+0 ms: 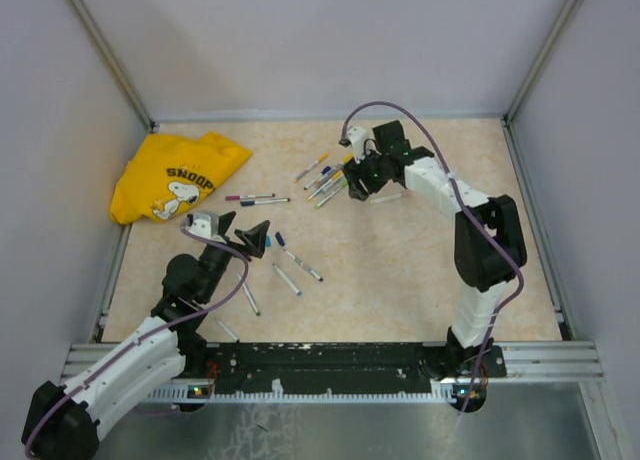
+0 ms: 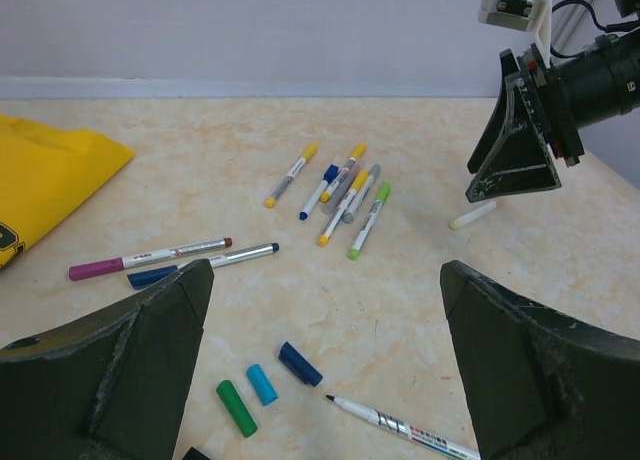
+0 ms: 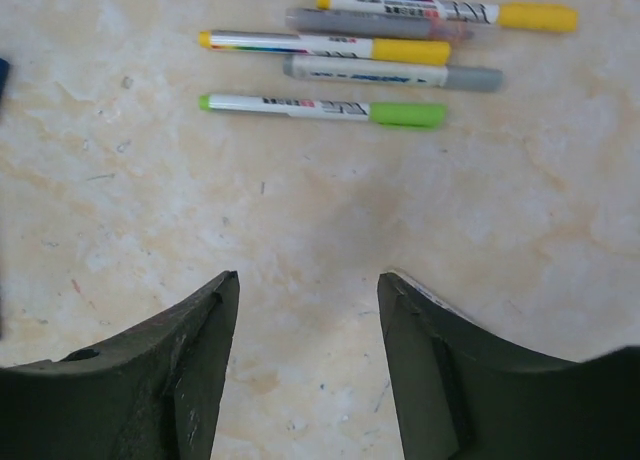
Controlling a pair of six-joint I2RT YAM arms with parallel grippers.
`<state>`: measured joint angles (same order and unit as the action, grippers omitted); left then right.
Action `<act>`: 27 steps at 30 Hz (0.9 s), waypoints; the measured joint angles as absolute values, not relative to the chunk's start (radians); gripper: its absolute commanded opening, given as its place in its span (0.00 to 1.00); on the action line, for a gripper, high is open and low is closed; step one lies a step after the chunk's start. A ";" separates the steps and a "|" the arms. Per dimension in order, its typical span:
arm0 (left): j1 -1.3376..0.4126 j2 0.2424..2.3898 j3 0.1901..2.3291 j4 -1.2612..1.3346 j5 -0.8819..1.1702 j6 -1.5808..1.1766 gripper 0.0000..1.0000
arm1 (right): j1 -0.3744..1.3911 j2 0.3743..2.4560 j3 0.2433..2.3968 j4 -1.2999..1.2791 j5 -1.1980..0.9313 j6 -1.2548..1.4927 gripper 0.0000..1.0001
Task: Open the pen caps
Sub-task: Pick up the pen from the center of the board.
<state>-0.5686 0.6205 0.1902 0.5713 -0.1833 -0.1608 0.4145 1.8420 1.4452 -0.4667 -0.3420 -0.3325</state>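
Although three loose pen caps, green (image 2: 236,408), light blue (image 2: 262,384) and dark blue (image 2: 300,364), lie on the surface (image 2: 400,290) near a bare-tipped pen (image 2: 400,425), the task is judged only part done. Farther back, a cluster of pens (image 2: 345,195) has its caps fitted, among them a green cap (image 3: 407,114) and a yellow cap (image 3: 538,17).

The right fingers (image 3: 190,370) stand apart with nothing between them, poised just short of that cluster. The left fingers (image 2: 140,360) are spread wide and empty, above the loose caps.

The step in hand appears to be selecting the next capped pen. The next move calls for the right fingers to close on one barrel, probably the green-capped pen nearest them, and lift it for the left fingers to pull the cap off. The clustered pens lie close together, so a neighbour may be disturbed. A yellow shirt (image 1: 175,175) lies well apart.
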 measured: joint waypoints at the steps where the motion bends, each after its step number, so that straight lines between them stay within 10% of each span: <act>1: -0.569 0.620 0.190 0.573 -0.183 -0.161 1.00 | 0.398 1.842 1.445 -0.469 -0.341 -0.337 0.39; 12: -0.569 0.620 0.190 0.577 -0.184 -0.161 1.00 | 0.232 1.877 1.386 -0.466 -0.385 -0.080 0.39; 15: -0.569 0.620 0.190 0.577 -0.185 -0.161 1.00 | 0.242 1.871 1.321 -0.417 -0.328 0.064 0.81; 27: -0.569 0.640 0.190 0.578 -0.190 -0.161 1.00 | 0.267 1.814 1.229 -0.327 0.052 0.402 0.82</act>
<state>-0.5686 0.6395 0.1898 0.5781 -0.1902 -0.1612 0.2668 1.8137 1.2289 -0.3271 0.0525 0.4019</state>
